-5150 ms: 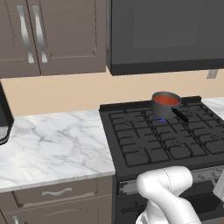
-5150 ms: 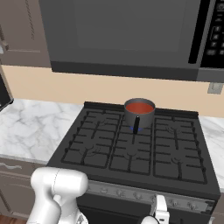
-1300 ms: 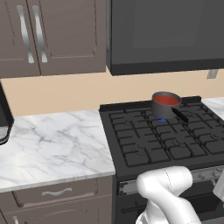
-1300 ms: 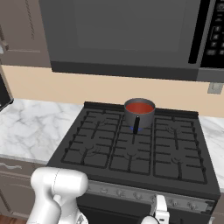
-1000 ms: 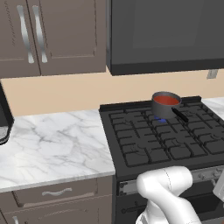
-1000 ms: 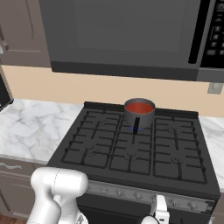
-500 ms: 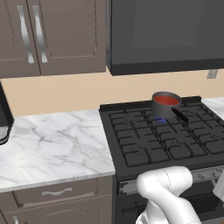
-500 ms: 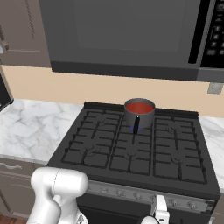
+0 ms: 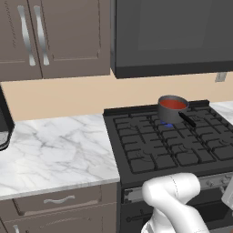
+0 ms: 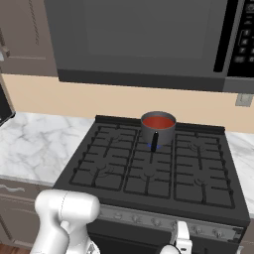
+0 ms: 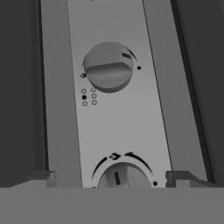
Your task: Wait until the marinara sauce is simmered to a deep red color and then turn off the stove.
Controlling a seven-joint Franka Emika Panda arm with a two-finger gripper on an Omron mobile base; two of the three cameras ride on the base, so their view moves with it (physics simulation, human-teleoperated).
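The marinara sauce (image 9: 173, 103) (image 10: 158, 121) is a smooth red surface in a small dark grey saucepan (image 9: 170, 110) (image 10: 158, 130) on a back burner of the stove (image 9: 154, 152) (image 10: 149, 176). A blue flame (image 9: 168, 124) burns under the pan. In the hand view my gripper (image 11: 113, 178) is open and close to the stove's silvery knob strip (image 11: 124, 122). Its two fingertips (image 11: 38, 177) stand wide on either side of a knob (image 11: 120, 176) without touching it. A second knob (image 11: 108, 66) sits further along the strip.
A marble counter (image 9: 54, 150) (image 10: 34, 144) runs left of the stove over grey drawers. A dark microwave (image 9: 173, 36) (image 10: 144, 39) hangs above the burners, and wall cabinets (image 9: 54, 36) are to its left. A dark appliance (image 9: 3, 125) stands at the counter's far left.
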